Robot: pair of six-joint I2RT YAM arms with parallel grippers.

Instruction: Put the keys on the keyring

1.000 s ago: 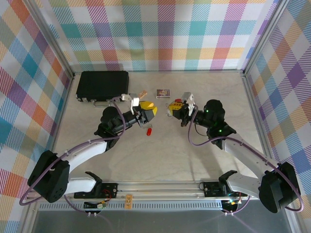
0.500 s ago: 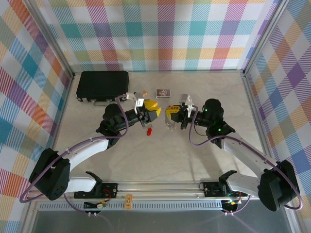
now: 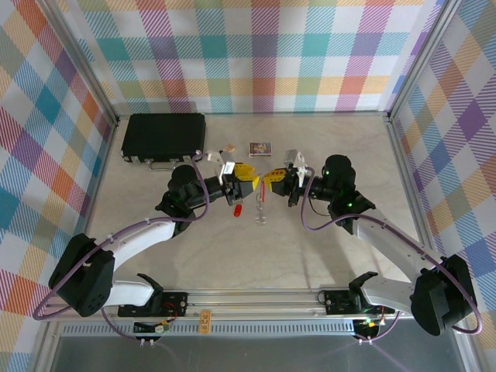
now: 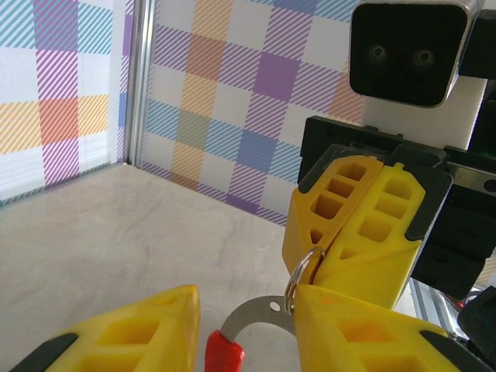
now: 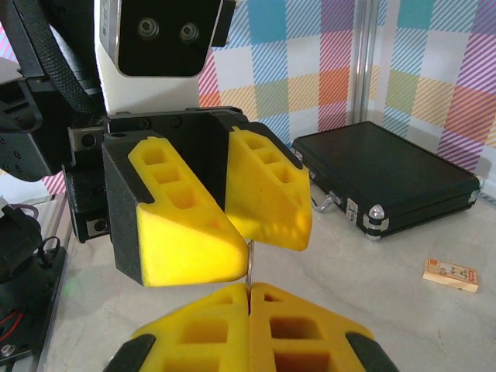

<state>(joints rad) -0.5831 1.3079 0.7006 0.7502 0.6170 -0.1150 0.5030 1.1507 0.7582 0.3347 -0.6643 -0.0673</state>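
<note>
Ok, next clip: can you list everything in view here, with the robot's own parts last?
Thin grey metal keyring: one, grey, in the air mid-table, pinched in the right fingers.
Curved grey metal strip with a red end: one, just under the keyring, between the left fingers; grip unclear.
Tiny red-headed key: one, red, on the pale table, nearer the left fingers.
Hard black case: one, black, far left.
Small tan block: one, tan, right of the case.
Small printed card: one, far middle.
Left arm, right arm: black and white; yellow fingers, right pair shut, left pair apart.
</note>
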